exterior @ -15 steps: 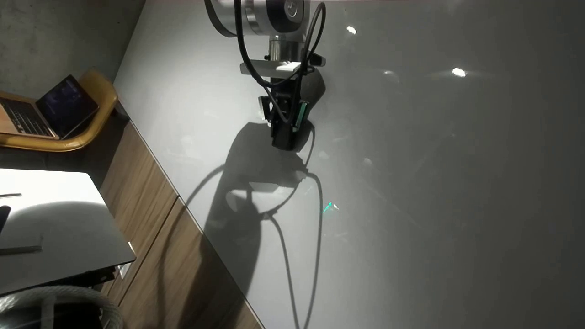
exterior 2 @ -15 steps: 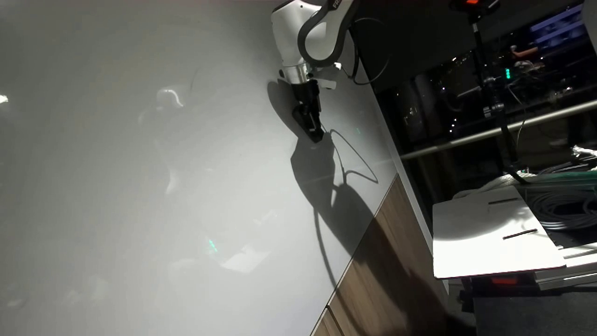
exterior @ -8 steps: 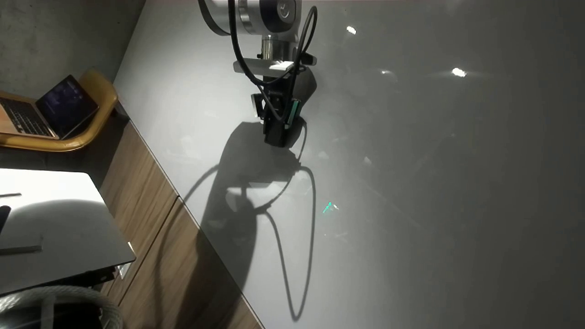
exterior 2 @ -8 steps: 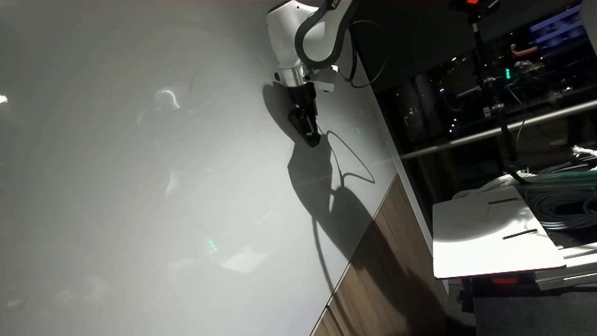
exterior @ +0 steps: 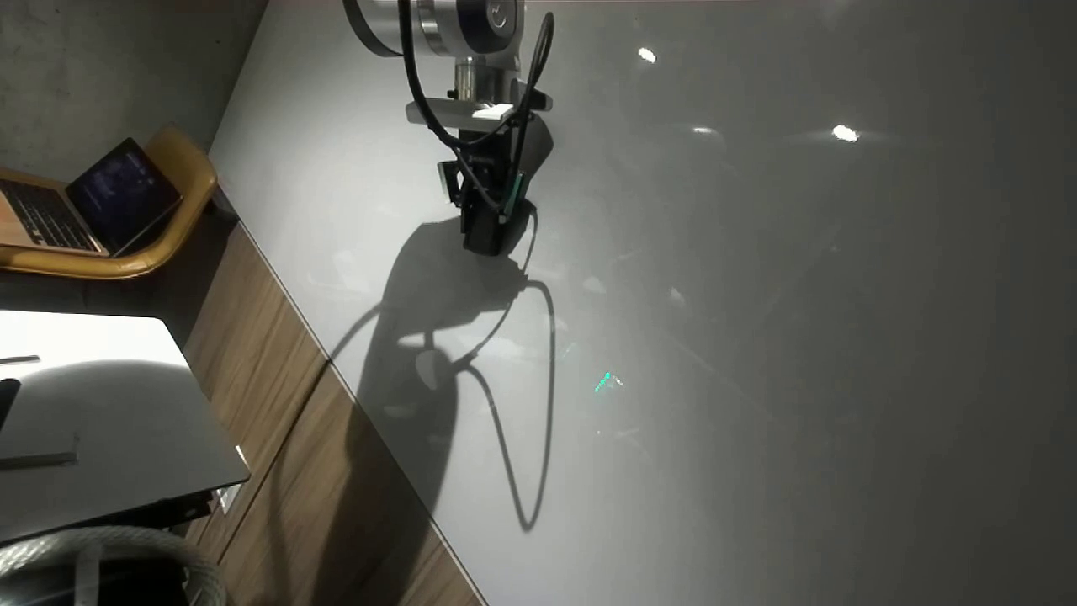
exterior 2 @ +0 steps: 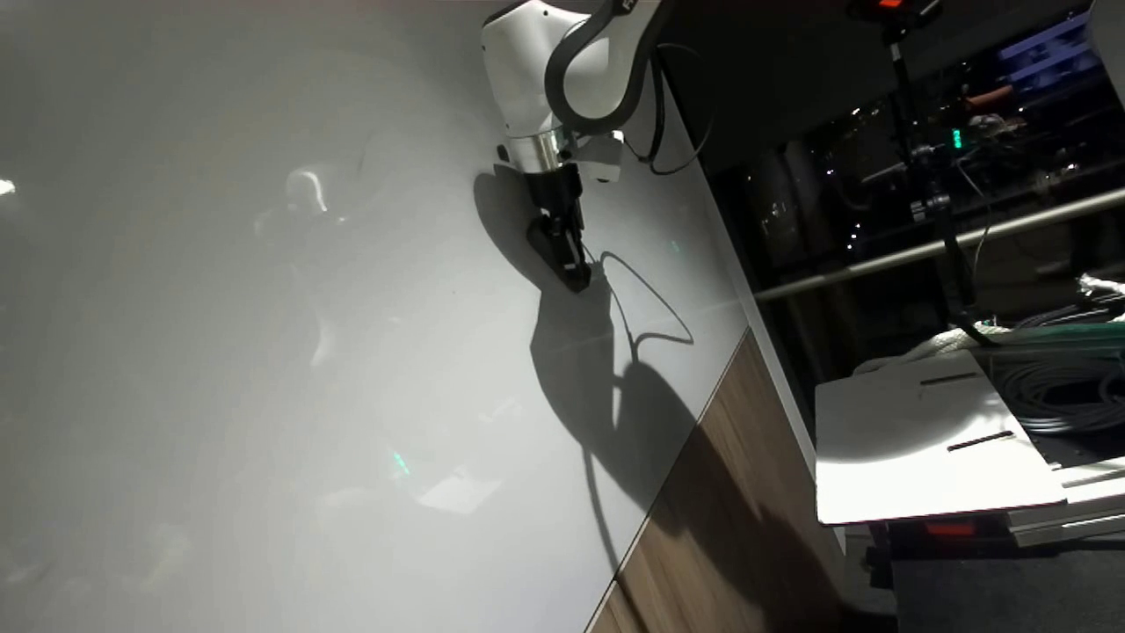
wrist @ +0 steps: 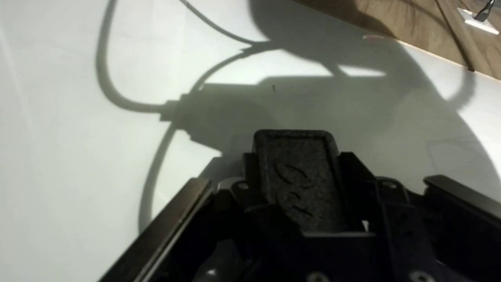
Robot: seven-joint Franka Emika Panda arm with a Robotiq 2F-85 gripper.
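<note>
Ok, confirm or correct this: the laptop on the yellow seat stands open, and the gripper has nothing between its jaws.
The gripper is not empty: the wrist view shows a dark block held between its jaws. The laptop on the yellow seat does stand open.

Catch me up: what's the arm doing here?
A robot arm has its gripper shut on a dark rectangular block with curved marks on its face. It holds the block at a glossy white surface, which has wooden paneling along one edge. The arm's shadow falls across both. Whether the block actually touches the surface, I can't tell from these views.
</note>
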